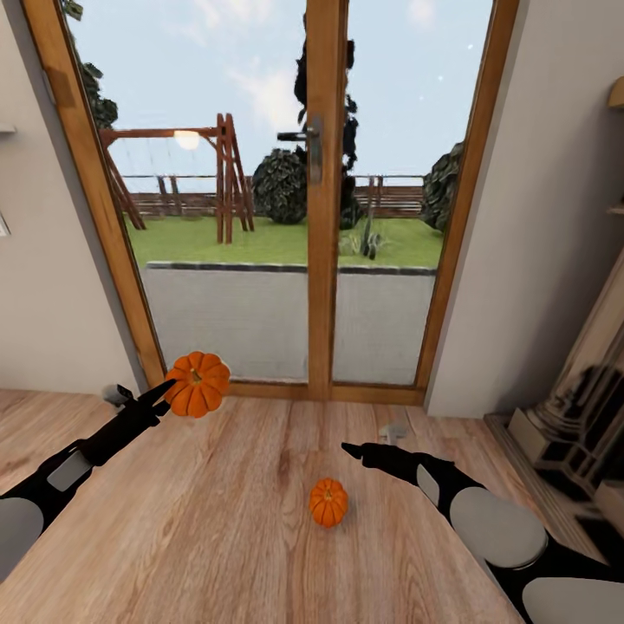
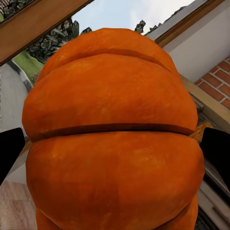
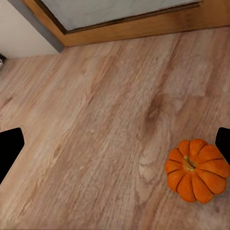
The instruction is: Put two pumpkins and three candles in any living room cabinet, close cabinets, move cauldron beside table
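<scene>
wood floor (image 1: 217, 520) | glass doors (image 1: 260, 173) | left claw (image 1: 169, 392) grips pumpkin (image 1: 198, 384) | right claw (image 1: 351, 450) wide

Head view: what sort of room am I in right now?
Likely a living room at a garden door: glazed wooden door onto a lawn with a swing frame, wood plank floor, stone fireplace surround at the right. One pumpkin lies on the floor.

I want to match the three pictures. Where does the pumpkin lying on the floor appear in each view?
Head view: the pumpkin on the floor lies low in the middle, below the right gripper.
Left wrist view: not in it; the pumpkin there is the held pumpkin.
Right wrist view: at the lower right corner.
Shared landmark: the wooden door frame, whose bottom rail also shows in the right wrist view.
</scene>
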Motion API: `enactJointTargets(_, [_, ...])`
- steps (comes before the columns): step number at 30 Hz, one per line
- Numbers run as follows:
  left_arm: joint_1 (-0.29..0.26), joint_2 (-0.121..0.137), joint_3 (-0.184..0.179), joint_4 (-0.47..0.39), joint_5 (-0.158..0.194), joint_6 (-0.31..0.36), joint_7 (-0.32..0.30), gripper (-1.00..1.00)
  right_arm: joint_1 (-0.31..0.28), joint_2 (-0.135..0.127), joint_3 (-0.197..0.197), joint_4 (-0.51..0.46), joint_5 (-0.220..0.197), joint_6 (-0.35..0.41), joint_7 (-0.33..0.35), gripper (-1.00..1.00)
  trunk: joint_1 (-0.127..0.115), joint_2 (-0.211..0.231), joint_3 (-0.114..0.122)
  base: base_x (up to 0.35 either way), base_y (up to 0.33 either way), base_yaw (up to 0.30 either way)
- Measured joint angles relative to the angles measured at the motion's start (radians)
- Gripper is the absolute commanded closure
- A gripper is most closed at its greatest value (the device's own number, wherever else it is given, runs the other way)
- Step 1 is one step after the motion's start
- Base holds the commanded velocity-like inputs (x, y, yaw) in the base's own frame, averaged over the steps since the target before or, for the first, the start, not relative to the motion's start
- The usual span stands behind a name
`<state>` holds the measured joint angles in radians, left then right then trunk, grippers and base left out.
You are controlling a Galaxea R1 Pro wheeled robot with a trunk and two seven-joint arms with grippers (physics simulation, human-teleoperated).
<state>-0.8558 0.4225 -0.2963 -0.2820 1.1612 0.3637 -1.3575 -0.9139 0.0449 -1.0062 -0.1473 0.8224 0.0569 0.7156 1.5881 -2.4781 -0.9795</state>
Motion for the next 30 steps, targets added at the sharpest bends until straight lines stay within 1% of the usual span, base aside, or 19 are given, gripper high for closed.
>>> enactJointTargets(3, [0.0,0.0,-0.001,-0.001,0.0,0.0,0.001,1.0,0.0,0.0,0.0,0.0,0.0,0.001,0.008,-1.0,0.012,-0.021,-0.009,0.0,0.0,0.0])
enactJointTargets(24, [0.0,-0.002,-0.002,-0.009,-0.002,0.0,0.001,1.0,0.0,0.001,0.002,0.003,0.002,-0.002,0.016,-1.0,0.021,-0.027,-0.09,0.0,0.0,0.0])
enactJointTargets(27, [0.0,-0.015,-0.003,-0.009,-0.003,0.0,0.001,1.0,0.0,0.001,0.002,0.004,0.002,-0.003,0.016,-1.0,0.023,-0.027,-0.102,0.0,0.0,0.0])
enactJointTargets(30, [0.0,-0.022,-0.002,-0.009,-0.004,0.0,0.002,1.0,0.0,0.001,0.002,0.003,0.002,-0.003,0.016,-1.0,0.024,-0.028,-0.114,0.0,0.0,0.0])
